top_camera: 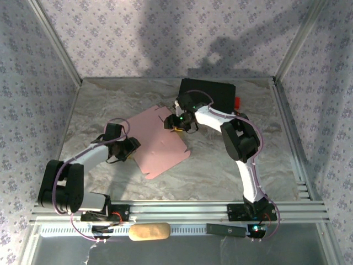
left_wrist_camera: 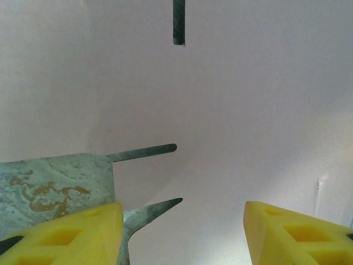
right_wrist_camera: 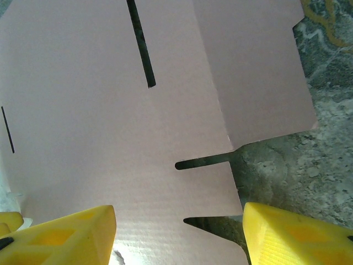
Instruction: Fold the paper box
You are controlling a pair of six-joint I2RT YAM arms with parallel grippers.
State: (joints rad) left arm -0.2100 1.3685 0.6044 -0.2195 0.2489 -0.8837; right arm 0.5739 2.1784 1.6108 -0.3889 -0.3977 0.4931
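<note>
The paper box [top_camera: 157, 141] lies flat and unfolded as a pink card sheet in the middle of the marble table. My left gripper [top_camera: 131, 148] hovers over its left edge, open. In the left wrist view the card [left_wrist_camera: 231, 110] looks pale, with cut slits, and the yellow fingers of the left gripper [left_wrist_camera: 182, 234] stand wide apart above it. My right gripper [top_camera: 177, 126] is open over the sheet's far right edge. In the right wrist view the right gripper [right_wrist_camera: 179, 237] straddles a slit tab of the pink card [right_wrist_camera: 110, 110], holding nothing.
A black hard case [top_camera: 212, 94] lies at the back, just behind the right arm, with a small red part [top_camera: 238, 102] at its right side. The marble table [top_camera: 220, 165] is walled by metal frame posts. A tan object [top_camera: 149, 232] rests on the front rail.
</note>
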